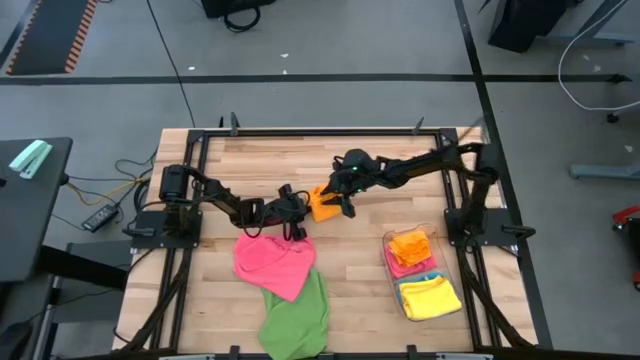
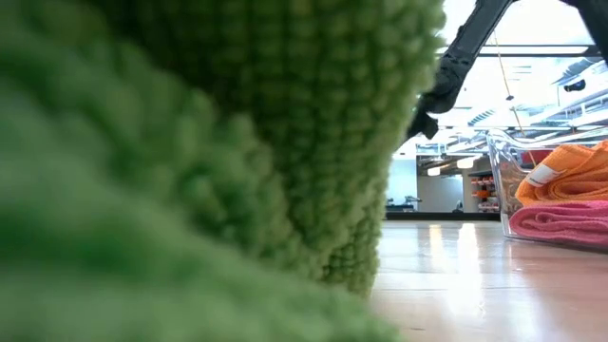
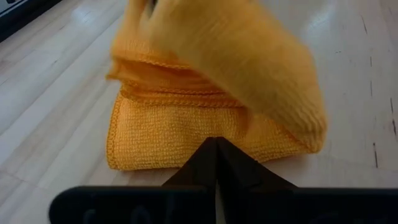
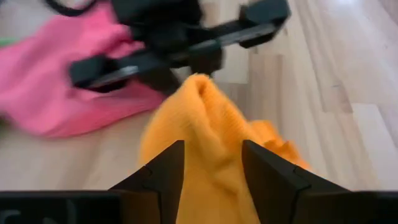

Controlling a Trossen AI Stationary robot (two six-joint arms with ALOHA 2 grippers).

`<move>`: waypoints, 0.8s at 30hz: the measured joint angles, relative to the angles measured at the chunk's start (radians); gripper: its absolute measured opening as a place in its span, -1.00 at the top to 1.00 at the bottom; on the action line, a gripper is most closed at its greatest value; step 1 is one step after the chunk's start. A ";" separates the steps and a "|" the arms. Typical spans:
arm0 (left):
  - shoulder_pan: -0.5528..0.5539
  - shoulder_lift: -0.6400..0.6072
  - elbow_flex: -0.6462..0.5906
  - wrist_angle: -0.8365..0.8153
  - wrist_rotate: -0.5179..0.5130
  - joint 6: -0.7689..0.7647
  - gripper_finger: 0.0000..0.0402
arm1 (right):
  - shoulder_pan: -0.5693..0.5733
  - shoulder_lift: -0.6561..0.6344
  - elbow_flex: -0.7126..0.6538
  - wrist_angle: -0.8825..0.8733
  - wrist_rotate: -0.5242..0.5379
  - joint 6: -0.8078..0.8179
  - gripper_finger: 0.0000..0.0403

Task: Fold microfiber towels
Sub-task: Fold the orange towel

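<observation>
1. Green towel [image 2: 190,161] pile fills most of my low view, right up against the lens; from above I see it at the counter's [image 1: 240,160] near edge, left of centre.
2. Pink towel [image 1: 272,262] lies crumpled just behind the green one, overlapping its far end.
3. My left hand [image 1: 296,208] sits near the counter's middle, fingers pressed together with nothing between them, tips over the orange towel's near hem.
4. My right hand [image 1: 340,192] reaches in from the far right corner. Its fingers [image 4: 165,171] stand apart on either side of a raised ridge of the orange towel [image 4: 211,143]; I take it as clamped on that cloth, lifting one part.
5. That orange towel is at the middle of the counter, partly folded: a lower layer flat on the wood, an upper flap held up above it.
6. Clear bin [image 1: 392,262] stands near the right edge, holding folded orange [image 1: 410,243], pink [image 2: 560,221] and yellow [image 1: 430,296] towels, with a strip of blue [image 1: 428,278] showing between them.
</observation>
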 joint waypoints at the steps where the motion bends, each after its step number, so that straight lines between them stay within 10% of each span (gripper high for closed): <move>1: 0.000 0.000 0.000 -0.004 -0.001 0.000 0.93 | 0.000 0.020 0.012 0.008 0.009 -0.001 0.17; 24: -0.042 -0.086 -0.003 -0.121 0.012 0.119 0.91 | -0.020 0.196 0.060 0.074 0.130 0.077 0.42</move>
